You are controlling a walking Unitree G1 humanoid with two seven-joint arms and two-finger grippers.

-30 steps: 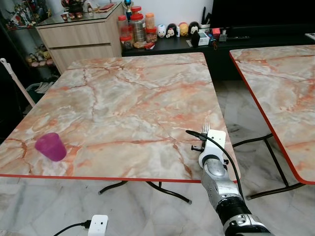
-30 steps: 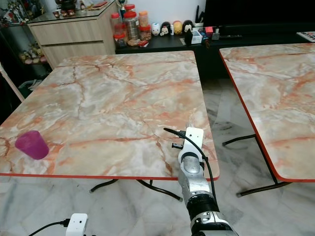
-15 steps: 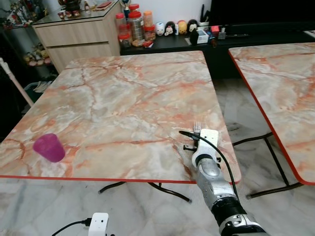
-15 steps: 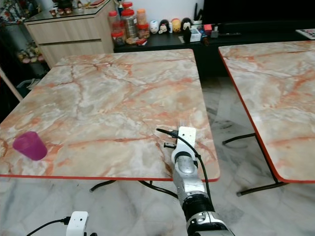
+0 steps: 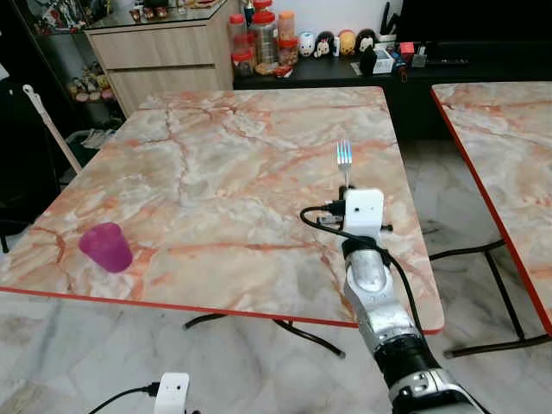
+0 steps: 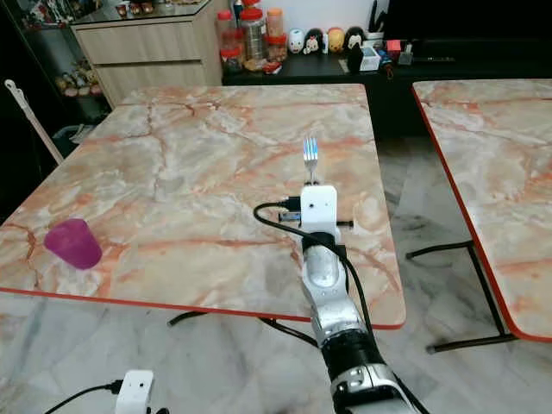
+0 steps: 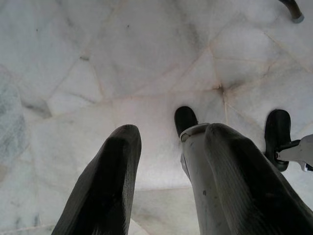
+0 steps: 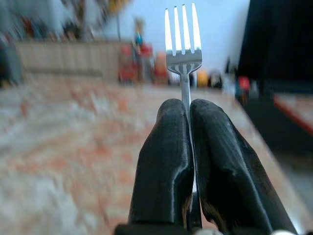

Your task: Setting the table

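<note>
Fork, one, clamped about level in right end effector above marble table; one purple cup; left end effector released.

The fork shows its 4 tines and neck; its handle is partly hidden between the 2 black fingers of the right gripper. Behind it, the table and far shelves are blurred. The second table is cut off by the picture's edge.

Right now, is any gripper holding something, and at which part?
The right gripper holds a fork by its handle, tines pointing forward. The left gripper is open and holds nothing.
</note>
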